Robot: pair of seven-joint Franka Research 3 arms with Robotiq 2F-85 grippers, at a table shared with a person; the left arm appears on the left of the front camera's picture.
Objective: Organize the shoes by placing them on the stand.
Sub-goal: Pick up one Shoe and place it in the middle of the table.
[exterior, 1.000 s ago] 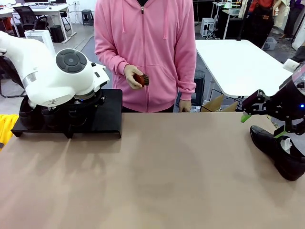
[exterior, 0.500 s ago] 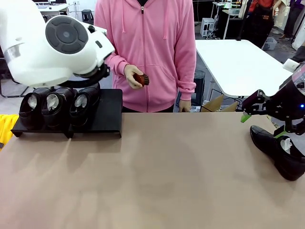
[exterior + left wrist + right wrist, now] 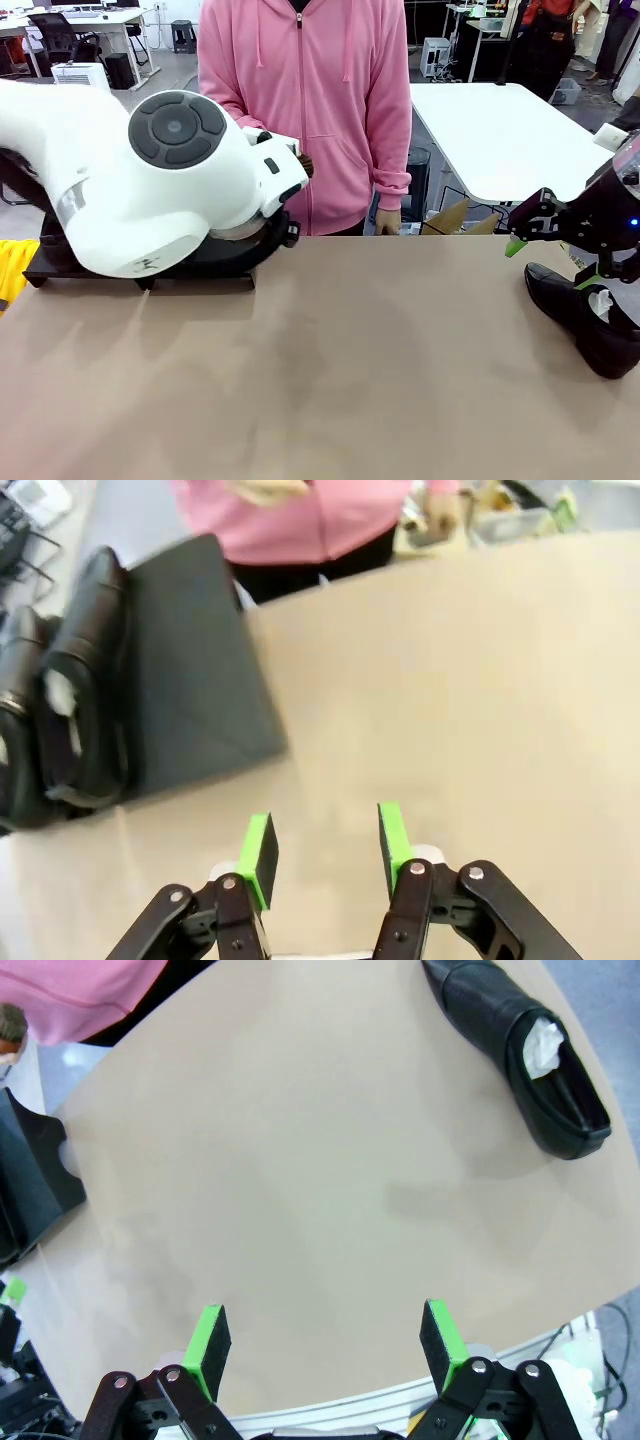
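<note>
Left tool point(image 3: 322, 845) empty, pads half apart, over bare worktop point(image 3: 330, 360) beside the stand point(image 3: 190, 670) w/ shoes point(image 3: 85, 680) at 9 o'clock. Last shoe point(image 3: 585, 315) sits at 3 o'clock by the wide-open right tool point(image 3: 545, 262); imo next it has to grab that one

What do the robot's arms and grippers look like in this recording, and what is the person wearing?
The left arm is glossy white with a round dark-grey joint cap. The left gripper and right gripper have black linkage fingers with bright green pads and silver pivot screws. The person wears a pink zip hoodie with long sleeves.
</note>
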